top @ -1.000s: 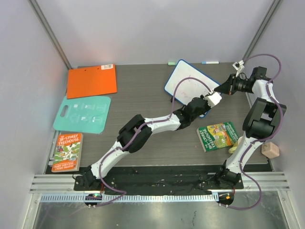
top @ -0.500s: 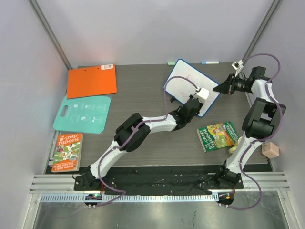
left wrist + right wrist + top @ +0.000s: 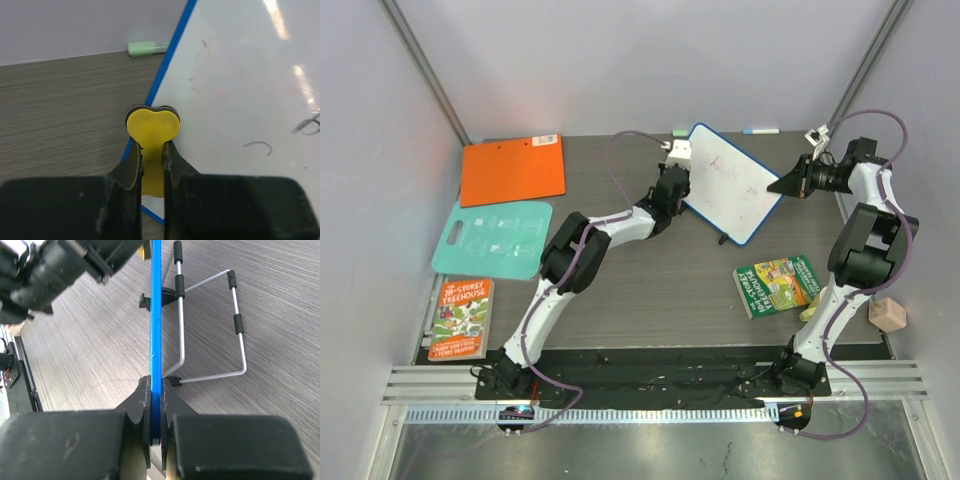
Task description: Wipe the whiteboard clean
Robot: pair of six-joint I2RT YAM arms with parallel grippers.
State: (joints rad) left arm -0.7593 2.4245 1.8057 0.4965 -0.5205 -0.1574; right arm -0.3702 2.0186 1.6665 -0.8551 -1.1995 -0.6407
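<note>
The whiteboard (image 3: 730, 180), white with a blue frame, stands tilted at the back centre right. A few dark marks remain on it (image 3: 257, 146). My right gripper (image 3: 786, 185) is shut on the board's right edge, seen edge-on in the right wrist view (image 3: 156, 315), with its wire stand (image 3: 210, 330) behind. My left gripper (image 3: 678, 155) is shut on a yellow eraser (image 3: 152, 127) at the board's upper left edge.
An orange clipboard (image 3: 513, 169) and a teal board (image 3: 493, 240) lie at the left, with a book (image 3: 460, 318) below them. Another book (image 3: 780, 284) lies right of centre. A green marker (image 3: 145, 48) lies by the back wall. A tan block (image 3: 887, 315) sits at the right edge.
My left gripper has swept with the eraser from the board's lower right, up across its face, to its upper left edge. The right gripper has kept its hold.
</note>
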